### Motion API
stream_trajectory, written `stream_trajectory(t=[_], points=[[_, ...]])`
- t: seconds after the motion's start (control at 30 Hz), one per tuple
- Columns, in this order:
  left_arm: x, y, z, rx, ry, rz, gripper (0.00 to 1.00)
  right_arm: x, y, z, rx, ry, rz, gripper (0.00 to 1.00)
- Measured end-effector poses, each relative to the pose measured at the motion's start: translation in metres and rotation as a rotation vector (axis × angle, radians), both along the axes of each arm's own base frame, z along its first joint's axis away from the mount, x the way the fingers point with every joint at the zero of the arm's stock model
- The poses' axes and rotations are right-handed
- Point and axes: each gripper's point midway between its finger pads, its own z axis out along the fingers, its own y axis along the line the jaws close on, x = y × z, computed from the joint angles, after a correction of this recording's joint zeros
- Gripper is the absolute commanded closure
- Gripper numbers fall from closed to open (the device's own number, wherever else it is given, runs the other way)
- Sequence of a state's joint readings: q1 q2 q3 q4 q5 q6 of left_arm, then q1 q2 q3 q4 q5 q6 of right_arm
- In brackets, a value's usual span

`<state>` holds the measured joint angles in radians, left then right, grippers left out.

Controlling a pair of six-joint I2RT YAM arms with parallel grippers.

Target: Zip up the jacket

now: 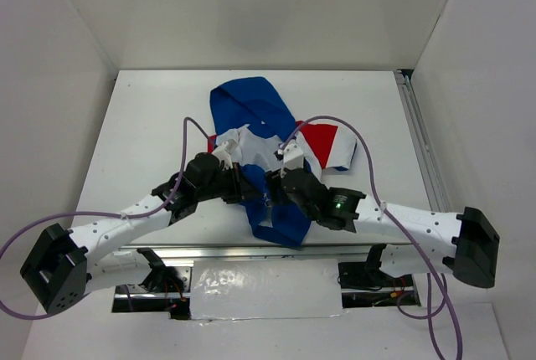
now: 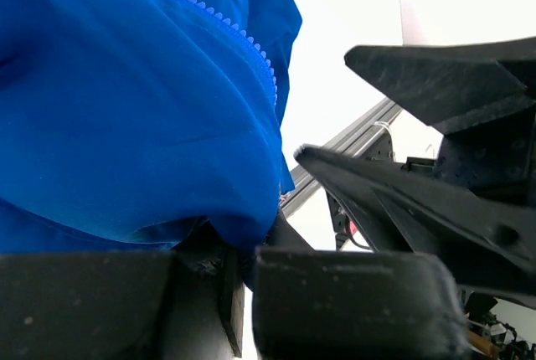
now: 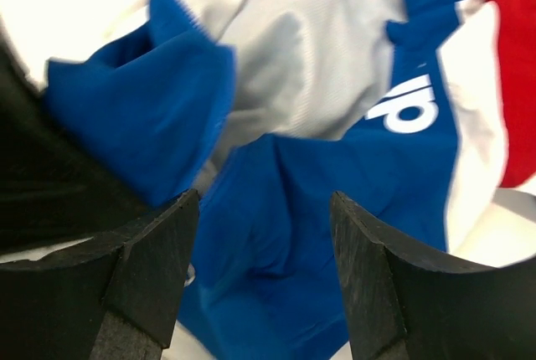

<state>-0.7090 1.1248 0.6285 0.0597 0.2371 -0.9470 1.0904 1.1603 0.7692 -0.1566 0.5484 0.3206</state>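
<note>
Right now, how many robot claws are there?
2. The left gripper is pinched shut on a blue edge of the jacket. The right gripper is just beside it, open over the jacket's blue front. No more seem hidden.

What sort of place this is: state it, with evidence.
Likely a robotics lab test cell: plain white walls box in a white table, with the left arm and right arm mounted at its near edge, trailing purple cables.
</note>
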Motion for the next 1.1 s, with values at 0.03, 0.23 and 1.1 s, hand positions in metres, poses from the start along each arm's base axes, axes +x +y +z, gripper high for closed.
stream_trajectory(t=[0.03, 0.23, 1.1], points=[[0.0, 0.0, 0.0, -0.001, 0.0, -0.002, 1.0, -0.003, 0.001, 0.001, 0.007, 0.007, 0.017, 0.3], [-0.001, 0.0, 0.0, 0.0, 0.001, -0.003, 1.0, -0.026, -0.001, 0.02, 0.085, 0.026, 0.126, 0.34], [0.001, -0.002, 0.006, -0.002, -0.002, -0.005, 1.0, -0.085, 0.027, -0.045, 0.369, 0.324, 0.438, 0.4]])
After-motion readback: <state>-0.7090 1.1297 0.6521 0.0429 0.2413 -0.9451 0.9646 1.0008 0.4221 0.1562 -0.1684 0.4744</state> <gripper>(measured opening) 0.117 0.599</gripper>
